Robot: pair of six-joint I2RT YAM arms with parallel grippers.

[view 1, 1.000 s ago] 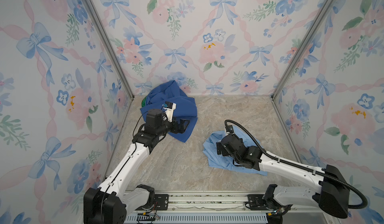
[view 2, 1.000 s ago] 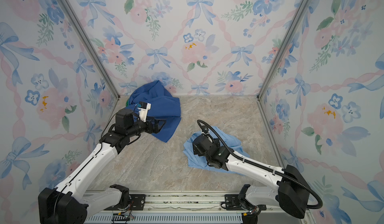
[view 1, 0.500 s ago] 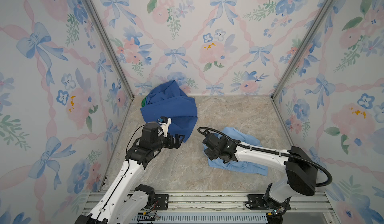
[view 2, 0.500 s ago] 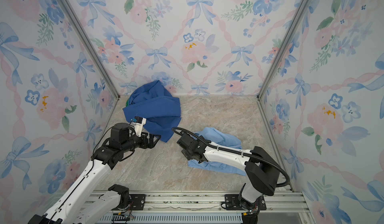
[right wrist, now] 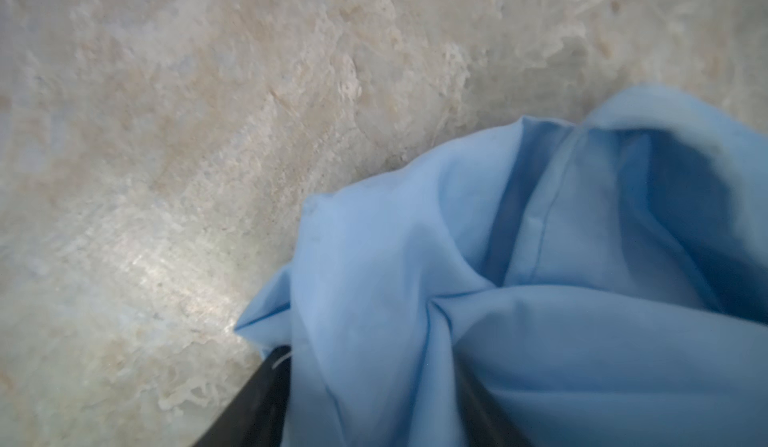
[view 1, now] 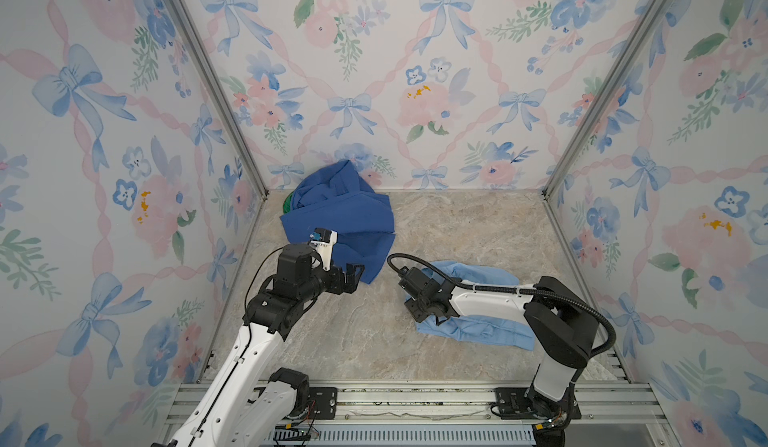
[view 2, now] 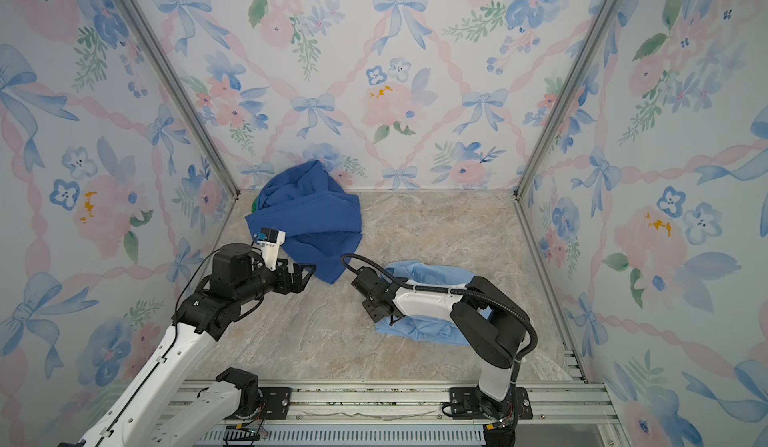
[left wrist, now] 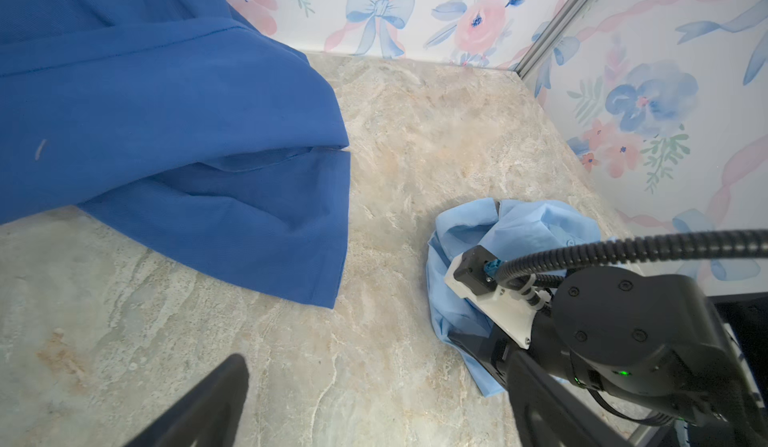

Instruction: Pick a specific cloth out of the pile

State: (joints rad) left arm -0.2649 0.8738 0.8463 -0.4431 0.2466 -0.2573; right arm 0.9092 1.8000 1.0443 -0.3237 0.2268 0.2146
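Sky-blue cloth (view 1: 490,328) lies apart from the pile (view 1: 345,216).
Your right gripper (right wrist: 372,359) pinches its bunched edge; your left gripper (view 1: 353,274) hangs spread wide.

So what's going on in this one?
The sky-blue cloth lies by itself on the right of the marbled table, apart from the pile, a royal-blue heap with some green fabric in the back left corner. The right hand is down on the cloth's left edge with fabric bunched between its fingers; a firm grip can't be confirmed. The left hand hangs open and empty by the pile's front edge.
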